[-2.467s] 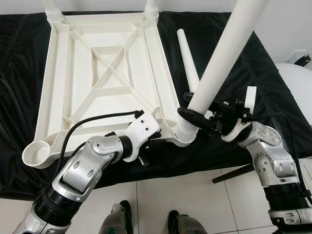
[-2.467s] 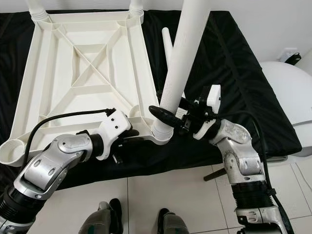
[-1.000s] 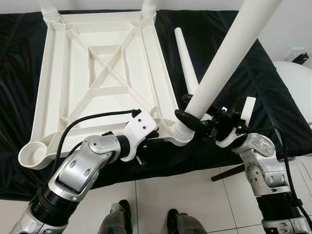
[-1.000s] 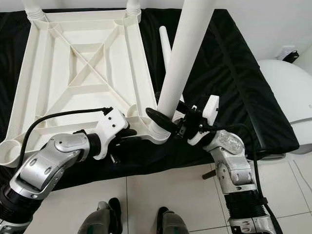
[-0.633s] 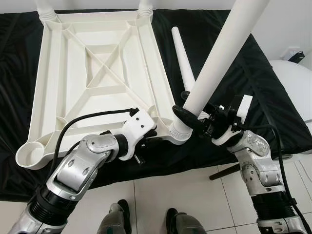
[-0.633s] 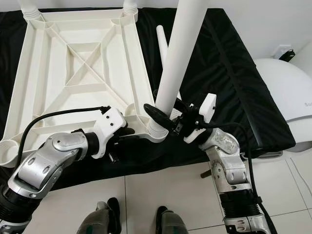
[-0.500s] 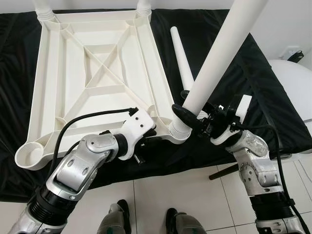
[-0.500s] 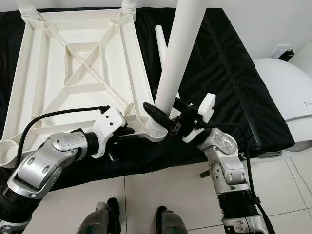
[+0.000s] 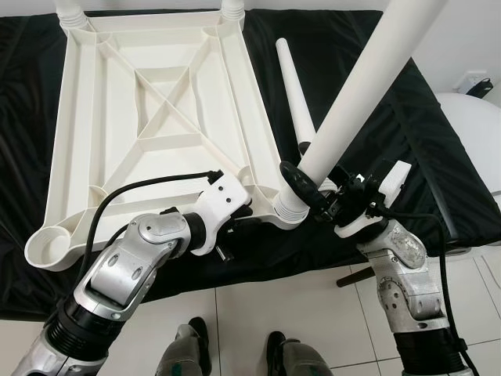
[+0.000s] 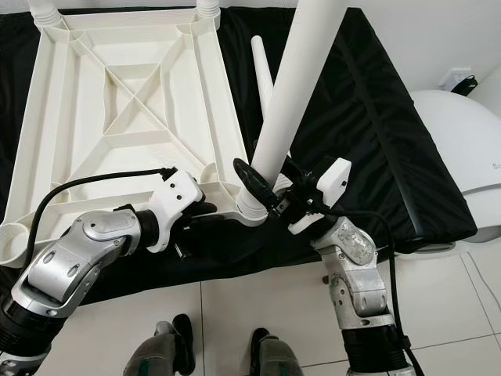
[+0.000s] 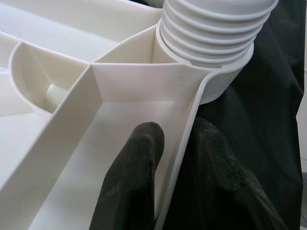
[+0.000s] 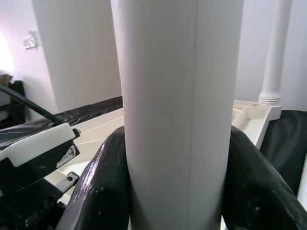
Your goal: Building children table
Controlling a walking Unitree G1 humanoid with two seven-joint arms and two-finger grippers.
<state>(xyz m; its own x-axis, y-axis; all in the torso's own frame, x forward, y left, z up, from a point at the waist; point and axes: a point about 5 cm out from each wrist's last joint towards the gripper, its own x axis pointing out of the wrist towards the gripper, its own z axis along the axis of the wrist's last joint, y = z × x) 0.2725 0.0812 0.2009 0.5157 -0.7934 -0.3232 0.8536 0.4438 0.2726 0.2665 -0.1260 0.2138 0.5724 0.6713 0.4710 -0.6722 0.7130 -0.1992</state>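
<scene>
Right gripper [image 9: 307,190] clenched round the white tubular plastic leg [image 9: 356,102], tilted in its corner socket [image 9: 288,210]; left gripper [image 11: 175,167] pinches the upturned white tabletop's rim [image 11: 189,139] beside it.

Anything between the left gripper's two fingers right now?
Yes: in the left wrist view, the tabletop's rim wall stands between the left gripper's fingers.

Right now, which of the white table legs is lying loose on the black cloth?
The tapered leg right of the upturned tabletop. It lies flat, unattached; the right pincer holds another in a corner socket, two stand at the far corners.
</scene>
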